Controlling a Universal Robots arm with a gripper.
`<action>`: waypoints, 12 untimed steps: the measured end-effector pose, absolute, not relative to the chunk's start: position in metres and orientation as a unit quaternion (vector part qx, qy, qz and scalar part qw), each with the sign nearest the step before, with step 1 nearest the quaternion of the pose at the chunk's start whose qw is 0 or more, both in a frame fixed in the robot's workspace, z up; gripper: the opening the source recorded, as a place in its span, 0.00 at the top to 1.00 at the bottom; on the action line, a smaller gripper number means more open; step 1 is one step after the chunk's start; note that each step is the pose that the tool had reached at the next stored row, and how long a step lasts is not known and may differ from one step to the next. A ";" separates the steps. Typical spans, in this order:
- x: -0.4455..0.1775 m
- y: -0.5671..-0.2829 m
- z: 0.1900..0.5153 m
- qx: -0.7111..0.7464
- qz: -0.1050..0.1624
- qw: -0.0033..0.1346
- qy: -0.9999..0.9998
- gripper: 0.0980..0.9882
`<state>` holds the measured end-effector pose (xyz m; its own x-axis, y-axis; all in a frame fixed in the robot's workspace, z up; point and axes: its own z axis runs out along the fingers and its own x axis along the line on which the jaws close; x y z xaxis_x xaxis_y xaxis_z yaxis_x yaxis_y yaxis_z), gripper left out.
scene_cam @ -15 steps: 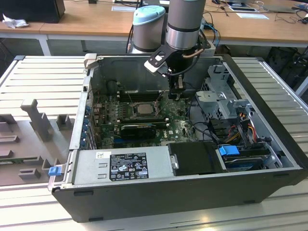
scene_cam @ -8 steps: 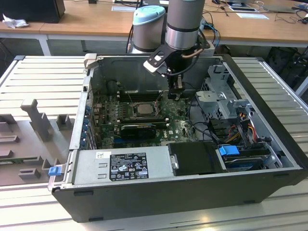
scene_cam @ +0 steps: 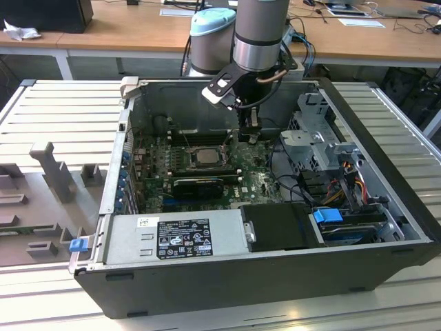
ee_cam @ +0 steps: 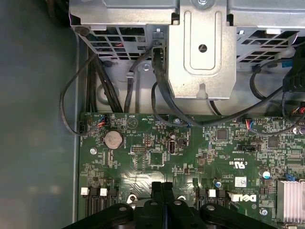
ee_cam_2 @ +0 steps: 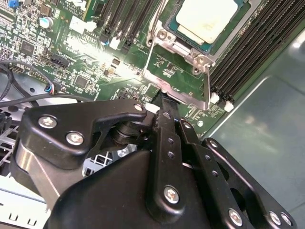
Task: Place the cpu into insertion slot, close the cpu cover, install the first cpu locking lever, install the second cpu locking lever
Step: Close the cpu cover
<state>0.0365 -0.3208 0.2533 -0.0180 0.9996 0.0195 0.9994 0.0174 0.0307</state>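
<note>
The room's far side holds pale wooden desks (scene_cam: 124, 27) with crumpled paper (scene_cam: 19, 31) on them at the exterior view's left and flat sheets (scene_cam: 362, 22) at its right. Nearer, a ribbed grey metal table (scene_cam: 55, 110) spans the whole scene. At the exterior view's left, grey fixture blocks (scene_cam: 52, 172) stand on it.

Next comes the open computer case (scene_cam: 275, 289), lying on its side with a blue clip (scene_cam: 79, 243) at its near left corner. A silver power supply (scene_cam: 172, 238) runs along the near wall. Beyond it lies the green board (scene_cam: 155, 155), and the cpu (scene_cam: 204, 156) already sits flat in the insertion slot (scene_cam: 187, 157) about mid-board. In the second wrist view the pale cpu (ee_cam_2: 207, 19) lies inside the silvery slot rim (ee_cam_2: 164, 36), flanked by long black memory slots (ee_cam_2: 252, 52).

The cpu cover (ee_cam_2: 208, 86) is swung open off the socket, green board showing through its window. The gripper (ee_cam_2: 161, 98) comes down from the arm (scene_cam: 258, 34) just right of the socket (scene_cam: 249, 134). Its 2 fingers are pressed together (no gap between them in the first wrist view (ee_cam: 162, 188)), tips at the cover's free edge. They do not pinch that thin plate.

Further right stands a metal drive cage (scene_cam: 317, 138) with black cables (ee_cam: 162, 86) trailing from it, and a blue tab (scene_cam: 327, 215) nearer.
</note>
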 end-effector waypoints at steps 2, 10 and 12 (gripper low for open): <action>0.036 -0.321 0.253 0.701 0.018 0.004 0.713 0.99; 0.033 -0.321 0.253 0.701 0.018 0.004 0.713 0.99; 0.032 -0.321 0.253 0.701 0.018 0.004 0.713 0.99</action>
<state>0.0322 -0.3208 0.2532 -0.0181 0.9996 0.0197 0.9994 0.0175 0.0308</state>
